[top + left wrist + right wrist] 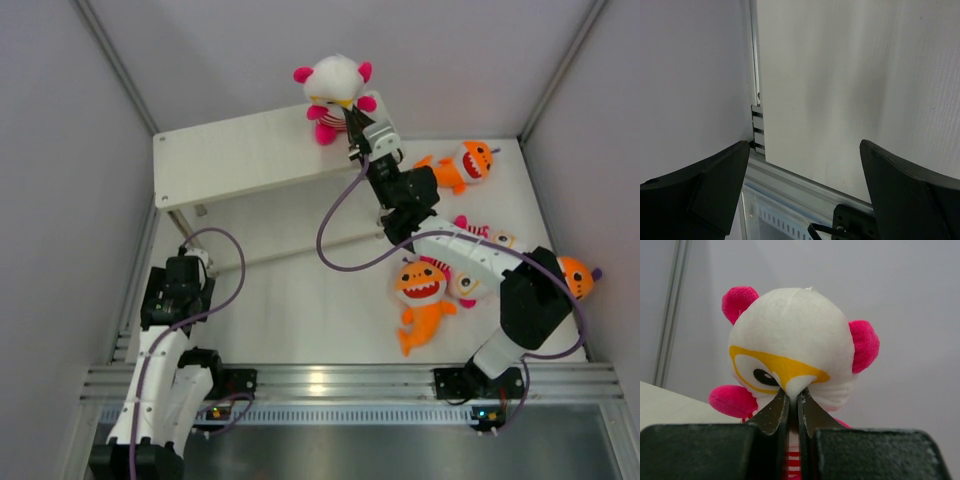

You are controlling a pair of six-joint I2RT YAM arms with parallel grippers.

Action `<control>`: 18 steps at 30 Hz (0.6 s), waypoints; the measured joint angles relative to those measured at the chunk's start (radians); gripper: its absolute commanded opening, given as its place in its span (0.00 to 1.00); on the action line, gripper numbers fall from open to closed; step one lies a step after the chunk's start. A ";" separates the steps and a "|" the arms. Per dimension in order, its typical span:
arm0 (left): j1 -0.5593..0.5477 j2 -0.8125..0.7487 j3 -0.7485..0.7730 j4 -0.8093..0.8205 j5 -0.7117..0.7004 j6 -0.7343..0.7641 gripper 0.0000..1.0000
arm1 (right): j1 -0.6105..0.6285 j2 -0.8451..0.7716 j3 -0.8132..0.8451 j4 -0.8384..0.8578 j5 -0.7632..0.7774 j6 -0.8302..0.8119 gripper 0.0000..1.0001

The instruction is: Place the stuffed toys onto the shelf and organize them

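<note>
A white-headed bear (335, 85) with pink ears sits upright at the right end of the white shelf's top (240, 155). My right gripper (352, 125) is shut on the front of it. In the right wrist view the jaws (794, 396) pinch the bear (795, 335) at its muzzle, just under the yellow glasses. Orange sharks lie on the table: one (458, 165) beside the right arm, one (420, 295) in the middle, one (578, 277) at the far right. Two more bears (488, 237) (466, 287) lie partly hidden under the right arm. My left gripper (180, 280) (805, 145) is open and empty, low at the near left.
The shelf stands on thin silver legs (290, 255) at the back left. Grey walls (60, 150) close in the left, back and right sides. An aluminium rail (330, 380) runs along the near edge; the left wrist view shows it (805, 182) below the white table.
</note>
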 measured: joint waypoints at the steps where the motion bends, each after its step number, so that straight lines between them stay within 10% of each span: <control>1: 0.000 0.000 0.000 0.000 0.000 0.000 0.98 | -0.002 -0.001 -0.004 0.005 -0.001 0.001 0.00; 18: 0.000 0.000 -0.001 0.000 0.000 0.000 0.98 | -0.018 -0.002 -0.004 0.001 -0.012 0.018 0.16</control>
